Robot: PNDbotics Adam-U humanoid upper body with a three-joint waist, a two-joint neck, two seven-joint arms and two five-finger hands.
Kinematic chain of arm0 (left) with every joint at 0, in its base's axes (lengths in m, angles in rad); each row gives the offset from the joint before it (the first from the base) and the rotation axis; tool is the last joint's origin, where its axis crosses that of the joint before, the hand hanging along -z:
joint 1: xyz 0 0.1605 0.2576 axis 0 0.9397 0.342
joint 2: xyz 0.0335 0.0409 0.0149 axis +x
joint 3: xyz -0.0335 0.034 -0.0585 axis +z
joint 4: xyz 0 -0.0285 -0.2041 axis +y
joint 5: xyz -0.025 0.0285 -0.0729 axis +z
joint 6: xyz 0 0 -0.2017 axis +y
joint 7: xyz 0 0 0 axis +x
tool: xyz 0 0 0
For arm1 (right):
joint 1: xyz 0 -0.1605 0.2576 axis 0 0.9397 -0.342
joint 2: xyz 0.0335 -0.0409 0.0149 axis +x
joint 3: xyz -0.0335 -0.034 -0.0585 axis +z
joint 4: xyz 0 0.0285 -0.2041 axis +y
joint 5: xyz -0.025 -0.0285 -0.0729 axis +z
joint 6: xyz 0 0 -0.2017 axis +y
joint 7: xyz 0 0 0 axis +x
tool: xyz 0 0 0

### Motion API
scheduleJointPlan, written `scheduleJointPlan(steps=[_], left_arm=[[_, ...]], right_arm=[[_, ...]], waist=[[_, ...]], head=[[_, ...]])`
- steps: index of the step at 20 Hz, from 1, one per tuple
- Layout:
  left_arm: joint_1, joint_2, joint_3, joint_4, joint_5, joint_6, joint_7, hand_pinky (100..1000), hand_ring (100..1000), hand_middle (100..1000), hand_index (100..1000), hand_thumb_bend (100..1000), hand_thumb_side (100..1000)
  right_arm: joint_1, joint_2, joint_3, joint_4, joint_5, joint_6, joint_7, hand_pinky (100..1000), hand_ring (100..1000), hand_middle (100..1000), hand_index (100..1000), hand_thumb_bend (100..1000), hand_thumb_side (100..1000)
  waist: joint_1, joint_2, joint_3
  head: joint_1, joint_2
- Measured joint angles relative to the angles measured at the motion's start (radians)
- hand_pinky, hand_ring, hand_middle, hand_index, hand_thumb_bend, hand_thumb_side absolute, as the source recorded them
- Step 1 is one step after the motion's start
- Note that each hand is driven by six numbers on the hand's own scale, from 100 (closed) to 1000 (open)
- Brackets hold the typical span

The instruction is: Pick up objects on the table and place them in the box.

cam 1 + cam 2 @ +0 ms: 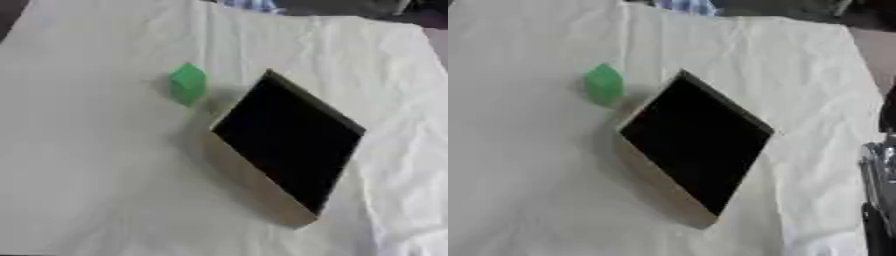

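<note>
Left eye view: one green block (187, 83) beside one box (289, 145).

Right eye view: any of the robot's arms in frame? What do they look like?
Only a sliver of the right arm at the right edge: black parts with a shiny silver section between them. No cables or markings can be made out. No robot hand shows in either view, and the left arm is absent. The rest is the white cloth, a green block and the box.
</note>
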Motion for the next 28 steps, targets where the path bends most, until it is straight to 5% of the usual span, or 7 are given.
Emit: scheduleJointPlan(steps=[7, 13, 22, 28], left_arm=[[-0.025, 0.064, -0.013, 0.0, -0.023, 0.024, -0.024, 565, 632, 698, 799, 100, 531], [-0.13, 0.212, -0.088, 0.0, -0.082, 0.14, -0.125, 565, 639, 708, 811, 100, 515], [-0.34, 0.39, -0.247, 0.0, -0.213, 0.373, -0.435, 597, 671, 735, 839, 100, 524], [-0.513, 0.423, -0.375, 0.101, -0.301, 0.405, -0.66, 647, 716, 763, 869, 108, 505]], right_arm=[[0.0, 0.0, 0.0, 0.0, 0.0, 0.002, 0.0, 691, 632, 563, 814, 100, 810], [0.0, 0.0, 0.002, 0.0, 0.0, 0.003, 0.002, 691, 632, 562, 814, 100, 810], [0.0, -0.005, 0.014, 0.0, -0.001, 0.007, 0.013, 692, 631, 562, 814, 100, 809], [-0.001, -0.007, 0.022, 0.0, -0.002, 0.008, 0.022, 691, 629, 561, 813, 100, 812]], waist=[[0.011, 0.002, -0.006], [0.017, 0.002, -0.02], [0.027, 0.002, -0.028], [0.029, 0.002, -0.034]], head=[[0.003, 0.004], [0.012, 0.006], [0.023, 0.008], [0.027, 0.008]])
